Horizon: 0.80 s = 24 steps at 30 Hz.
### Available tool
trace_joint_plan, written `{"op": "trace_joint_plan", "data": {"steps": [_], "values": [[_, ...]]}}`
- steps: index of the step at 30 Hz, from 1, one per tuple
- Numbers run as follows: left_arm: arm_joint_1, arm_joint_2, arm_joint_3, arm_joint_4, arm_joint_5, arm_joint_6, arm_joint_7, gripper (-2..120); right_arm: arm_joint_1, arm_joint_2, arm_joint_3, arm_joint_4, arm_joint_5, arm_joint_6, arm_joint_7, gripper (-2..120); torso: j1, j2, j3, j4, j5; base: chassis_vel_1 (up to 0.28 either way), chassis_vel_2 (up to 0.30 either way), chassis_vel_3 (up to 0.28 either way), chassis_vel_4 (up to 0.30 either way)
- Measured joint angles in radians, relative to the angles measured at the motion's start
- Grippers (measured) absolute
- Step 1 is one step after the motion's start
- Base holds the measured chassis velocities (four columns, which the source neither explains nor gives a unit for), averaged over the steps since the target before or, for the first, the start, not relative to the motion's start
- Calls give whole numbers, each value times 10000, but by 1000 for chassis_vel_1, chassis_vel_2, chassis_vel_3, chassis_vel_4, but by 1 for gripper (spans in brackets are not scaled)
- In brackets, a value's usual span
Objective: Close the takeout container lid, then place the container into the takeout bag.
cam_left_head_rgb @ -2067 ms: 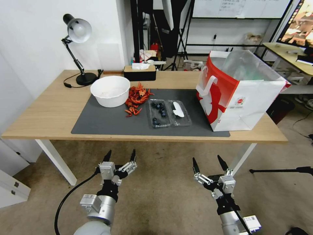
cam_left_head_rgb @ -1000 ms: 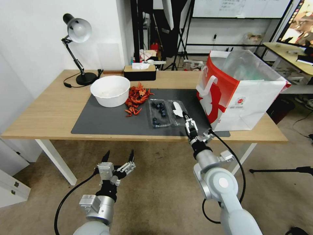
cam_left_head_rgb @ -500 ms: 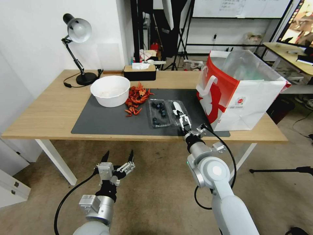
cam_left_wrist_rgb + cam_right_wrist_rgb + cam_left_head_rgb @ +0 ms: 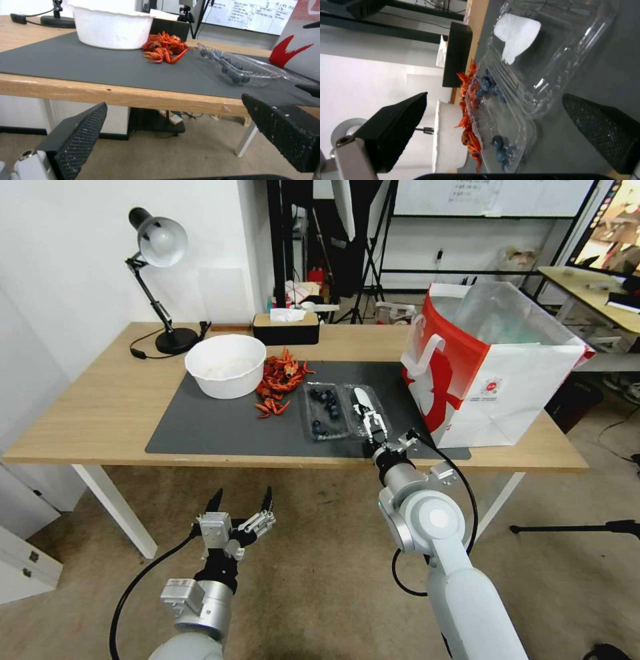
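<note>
Right wrist view: right pincer (image 4: 493,130) wide apart, empty, straddling the open lid (image 4: 533,62) on the mat.

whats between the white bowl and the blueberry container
A pile of red crayfish lies on the grey mat between the white bowl and the takeout container, seen in the head view.

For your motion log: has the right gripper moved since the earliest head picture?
Yes. The right gripper went forward from below the table edge to the lid.

Head high; right wrist near takeout container (image 4: 343,411)
</note>
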Motion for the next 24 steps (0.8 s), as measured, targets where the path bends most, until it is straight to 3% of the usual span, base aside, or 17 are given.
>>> {"op": "trace_joint_plan", "data": {"steps": [24], "values": [[-5,15,-20,25,-40,-66,-31,100,471,102,-22,-631,76,71,106,100,0,0,0,0,0,0,0,0,0]]}}
